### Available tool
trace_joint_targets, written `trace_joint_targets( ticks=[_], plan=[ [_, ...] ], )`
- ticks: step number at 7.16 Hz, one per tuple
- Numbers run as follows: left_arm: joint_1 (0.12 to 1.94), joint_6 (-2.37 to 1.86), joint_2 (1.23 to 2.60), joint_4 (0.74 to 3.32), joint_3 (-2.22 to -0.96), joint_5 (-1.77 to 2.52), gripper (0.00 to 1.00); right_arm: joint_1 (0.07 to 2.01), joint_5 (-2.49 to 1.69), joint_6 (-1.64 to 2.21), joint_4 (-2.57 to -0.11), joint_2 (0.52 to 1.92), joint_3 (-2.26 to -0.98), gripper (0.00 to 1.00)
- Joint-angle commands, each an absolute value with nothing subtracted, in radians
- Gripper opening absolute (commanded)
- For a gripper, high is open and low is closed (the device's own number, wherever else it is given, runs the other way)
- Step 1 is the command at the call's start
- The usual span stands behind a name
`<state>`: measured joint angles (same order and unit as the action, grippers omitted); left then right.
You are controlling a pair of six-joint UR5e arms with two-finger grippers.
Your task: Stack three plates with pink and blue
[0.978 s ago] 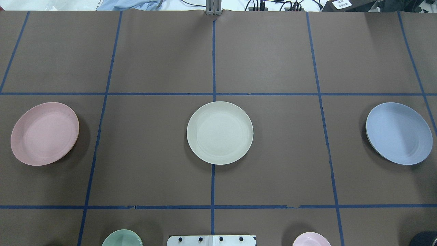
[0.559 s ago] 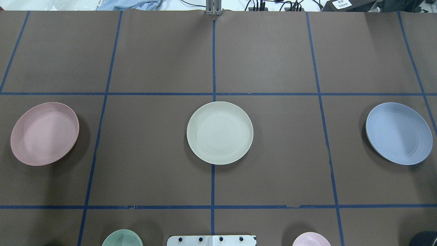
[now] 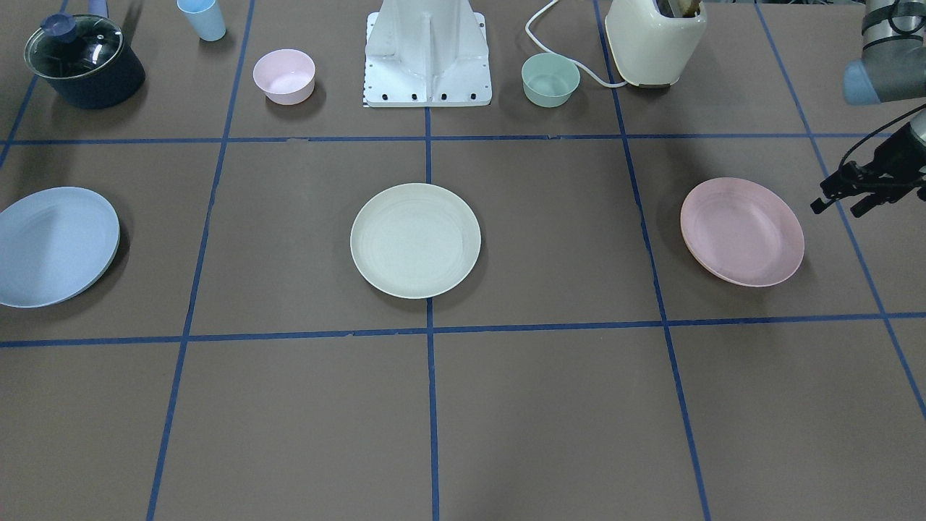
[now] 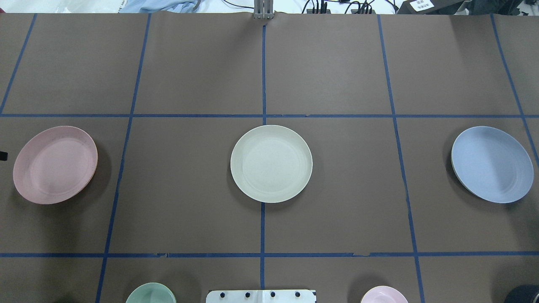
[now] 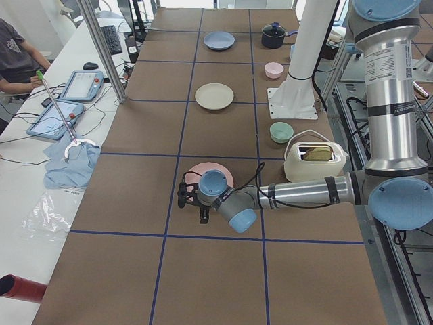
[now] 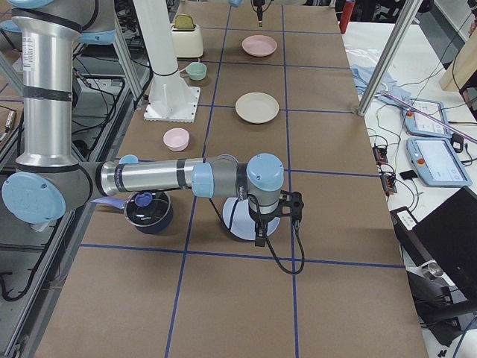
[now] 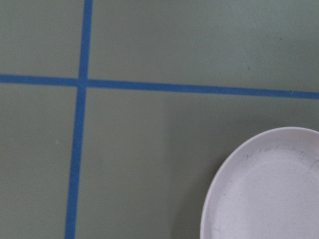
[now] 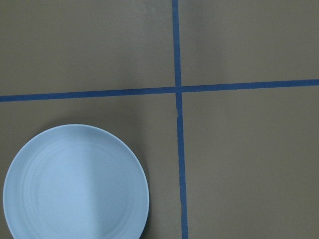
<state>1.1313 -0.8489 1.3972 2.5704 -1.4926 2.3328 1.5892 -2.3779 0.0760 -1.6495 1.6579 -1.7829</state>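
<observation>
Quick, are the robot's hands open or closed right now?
Left gripper: open, holding nothing.
Right gripper: open, holding nothing.

Three round, shallow, matte plates sit in one row across the table [image 4: 337, 75], all flat and face up, well apart from one another. Seen from overhead, the pink plate [image 4: 55, 165] lies close to the left edge. The cream-green plate [image 4: 271, 163] holds the middle, about halfway between the near and far edges. The blue plate [image 4: 492, 164] sits close to the right edge. Faint rings mark each inner face.
</observation>
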Motion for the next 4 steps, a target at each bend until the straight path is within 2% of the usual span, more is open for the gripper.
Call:
trace_joint_targets(
  ticks=[1,4],
  plan=[
    [1.027,-0.885,1.396,2.586,-1.486,2.299,0.96,1.589,-2.379,0.077,-1.649,1.655,-1.784,1.0],
    [1.008,-0.881,1.394,2.585,-1.471,2.299,0.52,1.588,-2.379,0.098,-1.649,1.646,-1.787,1.0]
  ],
)
